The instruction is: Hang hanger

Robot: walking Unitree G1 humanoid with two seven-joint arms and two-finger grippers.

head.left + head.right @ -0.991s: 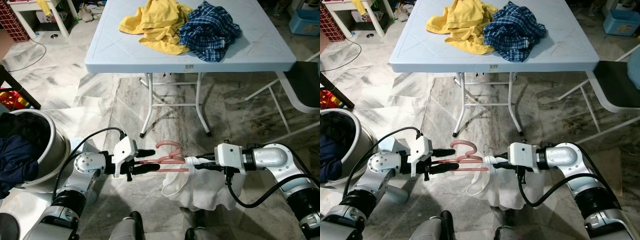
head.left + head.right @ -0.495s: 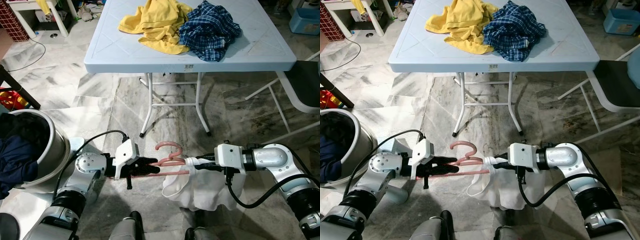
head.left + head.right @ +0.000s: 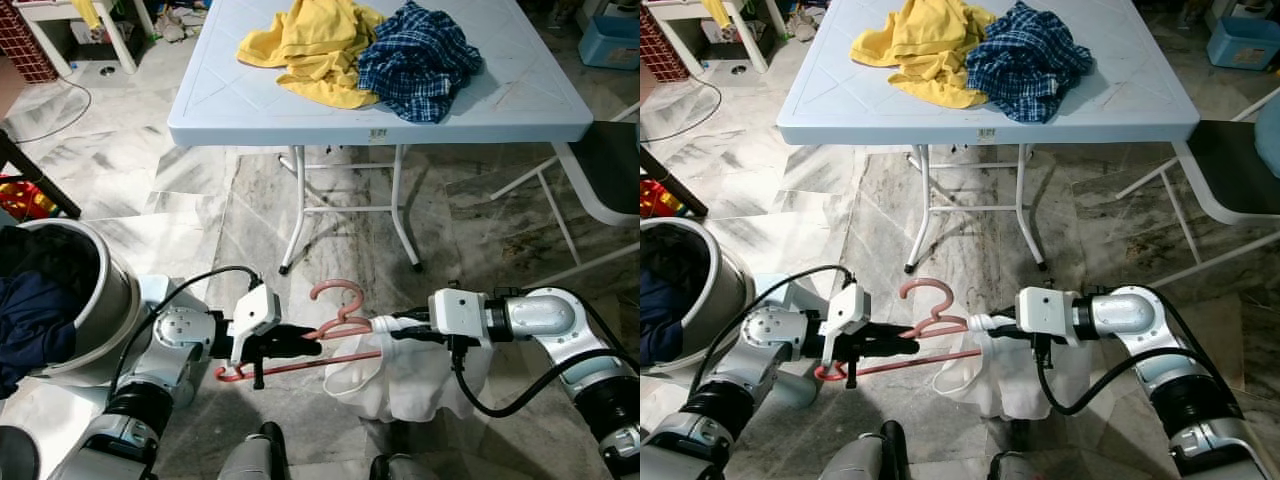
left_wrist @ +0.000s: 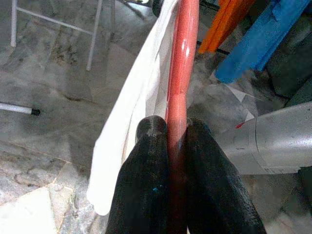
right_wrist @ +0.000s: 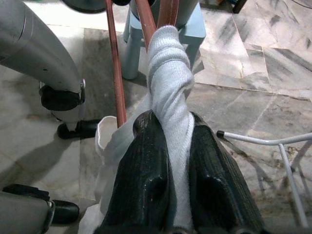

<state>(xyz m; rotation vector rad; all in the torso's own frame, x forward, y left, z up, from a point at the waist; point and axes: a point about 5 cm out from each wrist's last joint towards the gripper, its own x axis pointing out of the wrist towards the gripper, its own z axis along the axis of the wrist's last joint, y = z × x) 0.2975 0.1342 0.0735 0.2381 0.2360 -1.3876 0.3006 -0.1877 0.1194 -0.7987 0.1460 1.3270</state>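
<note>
- Left gripper (image 3: 300, 340) clenches the pink hanger (image 3: 335, 325); right gripper (image 3: 385, 326) pinches the white garment (image 3: 400, 375)
- Pulling apart risks sliding the garment off the hanger

A glossy, smooth pink plastic hanger (image 4: 181, 73) is seen pressed between matt black fingers (image 4: 146, 190); soft white cloth (image 5: 170, 97) is pinched between textured black fingers (image 5: 146, 185).

head pair downward, wrists close along tools

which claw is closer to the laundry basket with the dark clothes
Left. The left claw, shut on the pink hanger, is just beside the laundry basket; the right claw pinches the white garment farther off.
</note>
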